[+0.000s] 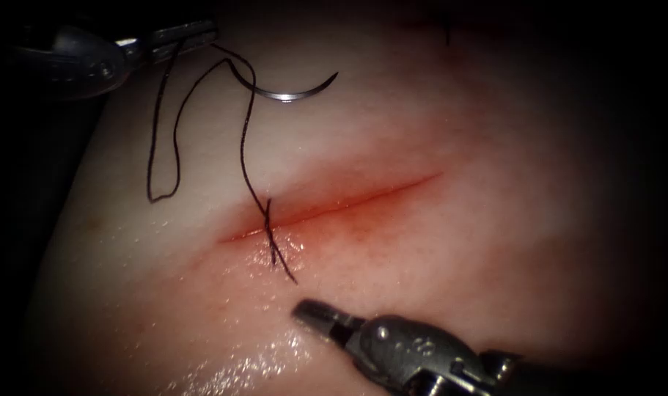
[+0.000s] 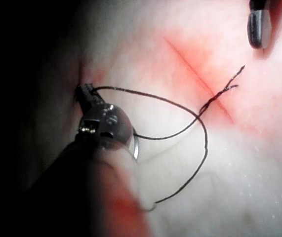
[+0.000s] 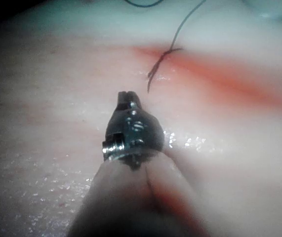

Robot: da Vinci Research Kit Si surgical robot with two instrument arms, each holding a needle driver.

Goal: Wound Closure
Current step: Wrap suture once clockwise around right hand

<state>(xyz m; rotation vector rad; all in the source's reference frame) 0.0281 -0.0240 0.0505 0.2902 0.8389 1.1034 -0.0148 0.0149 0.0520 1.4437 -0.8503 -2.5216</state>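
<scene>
The tissue (image 1: 436, 279) bears a red cut (image 1: 348, 203) that runs from lower left to upper right. The curved needle (image 1: 290, 94) lies free on the tissue's surface, up and left of the cut, held by neither tool. Dark thread (image 1: 246, 139) runs from the needle down to a stitch near the cut's left end, and a short tail (image 1: 282, 264) lies below it. A long loop of the thread (image 1: 154, 147) rises to my left tool (image 1: 198, 33), whose jaws are shut on it. My right tool (image 1: 312, 312) sits below the cut, shut and holding nothing; its tip (image 3: 126, 101) points at the tail (image 3: 155, 74).
Red fluid stains the tissue along the cut (image 3: 220, 74). Wet glints lie on the tissue near the right tool (image 1: 275, 352). The tissue's left edge (image 1: 77, 198) drops into darkness. In the left wrist view the right tool's tip (image 2: 258, 27) hangs beyond the cut (image 2: 200, 74).
</scene>
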